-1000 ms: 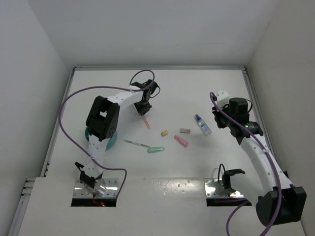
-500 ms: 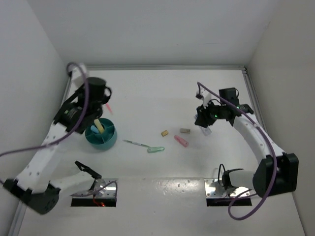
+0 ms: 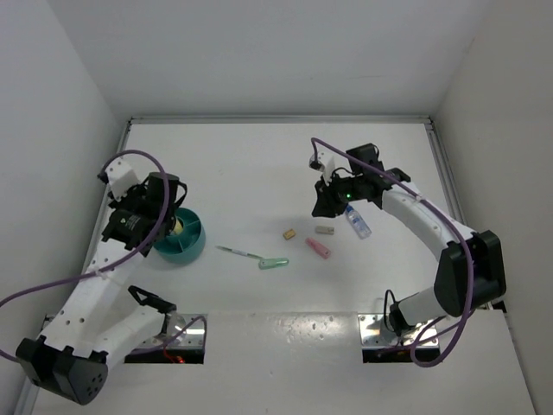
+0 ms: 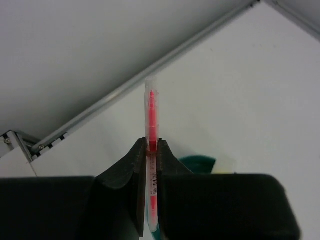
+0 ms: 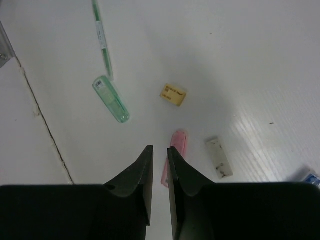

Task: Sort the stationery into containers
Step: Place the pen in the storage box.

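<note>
Our left pincer [image 4: 151, 146] is clamped on the pink-red pen [image 4: 151, 107], which runs straight out past the fingertips. Just behind the fingers we see part of the teal cup [image 4: 197, 161], with a pale yellow marker [image 4: 225, 165] at its rim. From above, that cup sits on the left of the tabletop [image 3: 259, 164], partly under the left arm.

Our right pincer [image 5: 159, 152] grips nothing. Its fingers stand slightly apart, with only a narrow slit between them, above the tabletop. Well below its tips lies the pink marker [image 5: 179, 141], partly hidden by one finger. A grey-white eraser [image 5: 218, 157] lies just beside it, and a tan eraser [image 5: 173, 94] farther out. Beyond these are the pale green marker [image 5: 111, 98] and the thin green pen [image 5: 101, 40]. The blue-capped bottle [image 3: 357, 221] lies near the right arm.
</note>
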Controlling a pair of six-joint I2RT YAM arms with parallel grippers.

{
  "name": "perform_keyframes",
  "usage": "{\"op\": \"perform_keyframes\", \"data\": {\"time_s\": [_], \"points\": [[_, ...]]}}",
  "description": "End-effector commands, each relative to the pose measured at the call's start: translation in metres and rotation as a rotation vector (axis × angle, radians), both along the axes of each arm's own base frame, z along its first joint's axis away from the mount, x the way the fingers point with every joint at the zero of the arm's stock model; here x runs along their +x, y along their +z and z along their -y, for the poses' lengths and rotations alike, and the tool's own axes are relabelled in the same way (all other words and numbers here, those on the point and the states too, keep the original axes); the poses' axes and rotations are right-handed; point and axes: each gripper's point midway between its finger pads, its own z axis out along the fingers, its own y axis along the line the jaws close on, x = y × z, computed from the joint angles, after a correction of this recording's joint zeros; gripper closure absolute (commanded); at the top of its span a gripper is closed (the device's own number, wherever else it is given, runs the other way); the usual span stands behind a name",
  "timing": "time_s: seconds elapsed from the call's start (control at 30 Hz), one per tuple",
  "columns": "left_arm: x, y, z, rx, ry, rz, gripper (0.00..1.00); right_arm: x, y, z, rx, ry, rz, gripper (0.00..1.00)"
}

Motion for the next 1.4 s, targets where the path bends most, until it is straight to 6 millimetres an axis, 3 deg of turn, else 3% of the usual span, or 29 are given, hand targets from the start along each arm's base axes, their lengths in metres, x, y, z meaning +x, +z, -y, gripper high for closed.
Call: {"op": "perform_keyframes", "data": {"time_s": [0.0,0.1,0.23,0.27,0.3,0.33,0.5,0.9,1.37], "points": [[-0.009,0.038,-0.033,0.065,0.234,0.211,1.0,0.001,-0.003,-0.004,-0.001,-0.002,0.012,0.83],[-0.003,0.03,-0.042,0.115,0.273,0.168,1.0,0.003,-0.004,-0.003,-0.01,-0.009,0.016,0.83],[0.014,0.009,-0.036,0.129,0.238,0.137,1.0,0.005,-0.004,-0.002,-0.013,-0.015,0.027,0.83],[0.015,-0.009,-0.034,0.127,0.204,0.11,1.0,0.005,-0.004,-0.002,-0.013,-0.015,0.027,0.83],[0.025,-0.006,-0.033,0.104,0.192,0.175,1.0,0.006,-0.004,-0.002,-0.015,-0.009,0.034,0.83],[0.025,-0.017,-0.032,0.131,0.159,0.131,1.0,0.006,-0.004,-0.002,-0.015,-0.009,0.034,0.83],[0.038,-0.004,-0.033,0.136,0.114,0.192,1.0,0.001,-0.01,-0.002,-0.017,0.022,0.025,0.8],[0.062,-0.025,-0.025,0.156,0.066,0.13,1.0,-0.003,-0.014,-0.002,-0.023,0.041,0.011,0.79],[0.071,-0.053,-0.022,0.117,0.029,0.079,1.0,-0.006,-0.014,-0.003,-0.018,0.069,0.018,0.75]]}}
